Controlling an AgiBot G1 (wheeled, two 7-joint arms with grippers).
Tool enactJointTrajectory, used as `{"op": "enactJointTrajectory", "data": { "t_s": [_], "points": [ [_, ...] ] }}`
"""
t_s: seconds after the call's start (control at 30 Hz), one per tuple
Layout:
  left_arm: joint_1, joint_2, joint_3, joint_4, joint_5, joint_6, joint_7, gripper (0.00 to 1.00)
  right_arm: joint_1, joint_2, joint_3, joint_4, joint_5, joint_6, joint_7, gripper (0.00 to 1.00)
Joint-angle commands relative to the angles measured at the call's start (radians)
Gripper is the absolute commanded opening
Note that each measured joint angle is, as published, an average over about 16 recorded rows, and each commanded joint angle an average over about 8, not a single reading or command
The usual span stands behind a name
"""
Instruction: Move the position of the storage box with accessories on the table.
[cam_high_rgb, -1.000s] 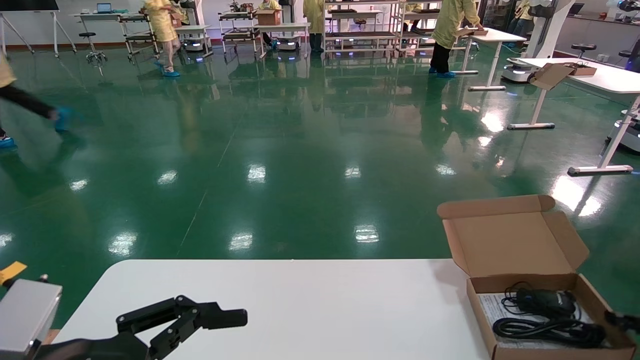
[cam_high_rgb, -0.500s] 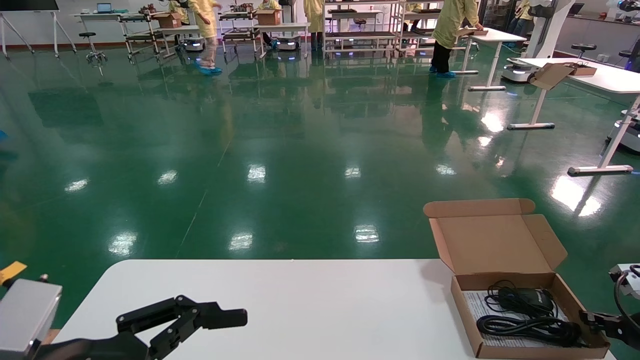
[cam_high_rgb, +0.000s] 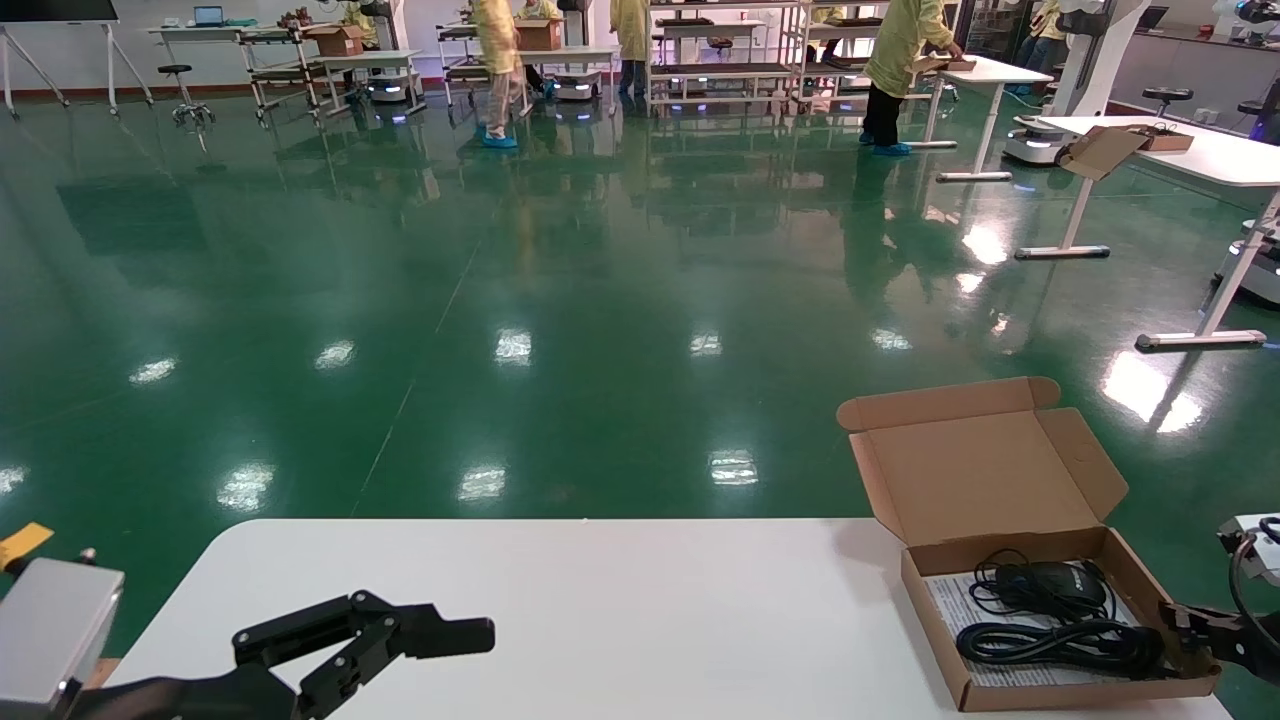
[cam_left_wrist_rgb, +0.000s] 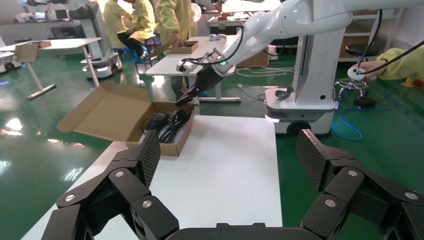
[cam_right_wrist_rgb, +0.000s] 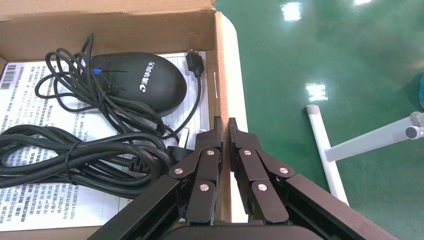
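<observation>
The brown cardboard storage box (cam_high_rgb: 1080, 690) stands lid-up near the right end of the white table (cam_high_rgb: 620, 600). Inside lie the accessories: a black mouse (cam_high_rgb: 1050, 578), a coiled black cable (cam_high_rgb: 1060, 645) and a printed paper sheet (cam_high_rgb: 945, 600). My right gripper (cam_high_rgb: 1185, 625) is shut on the box's right side wall (cam_right_wrist_rgb: 227, 75), one finger inside and one outside (cam_right_wrist_rgb: 224, 131). The mouse (cam_right_wrist_rgb: 145, 82) and cable (cam_right_wrist_rgb: 65, 155) lie just beside that grip. My left gripper (cam_high_rgb: 440, 635) hovers open and empty over the table's near left part (cam_left_wrist_rgb: 230, 152).
The box sits close to the table's right edge, with green floor beyond. White tabletop stretches between the box and my left gripper. Far off are other white tables, one holding a cardboard box (cam_high_rgb: 1150, 140), shelving, and people in yellow coats.
The box has slid left and a little farther from me across the table, with my right gripper holding its wall. The left arm has not moved. A person walked across the background.
</observation>
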Motion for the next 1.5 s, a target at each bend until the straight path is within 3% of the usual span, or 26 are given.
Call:
{"op": "enactJointTrajectory", "data": {
  "t_s": [0.03,0.13,0.17,0.7,1.17,1.5],
  "points": [
    [0.000,0.000,0.000,0.000,0.000,0.000,0.000,1.00,-0.003,0.000,0.005,-0.002,0.006,0.000,-0.009,0.59],
    [0.000,0.000,0.000,0.000,0.000,0.000,0.000,1.00,-0.006,0.001,0.009,-0.005,0.013,-0.001,-0.018,0.96],
    [0.000,0.000,0.000,0.000,0.000,0.000,0.000,1.00,-0.007,0.001,0.010,-0.007,0.015,-0.001,-0.021,1.00],
    [0.000,0.000,0.000,0.000,0.000,0.000,0.000,1.00,-0.006,0.006,0.032,-0.010,0.045,0.008,-0.076,1.00],
    [0.000,0.000,0.000,0.000,0.000,0.000,0.000,1.00,0.077,0.017,0.072,-0.017,0.101,0.016,-0.071,1.00],
    [0.000,0.000,0.000,0.000,0.000,0.000,0.000,1.00,0.164,0.031,0.116,-0.015,0.164,-0.067,0.003,1.00]
  ]
}}
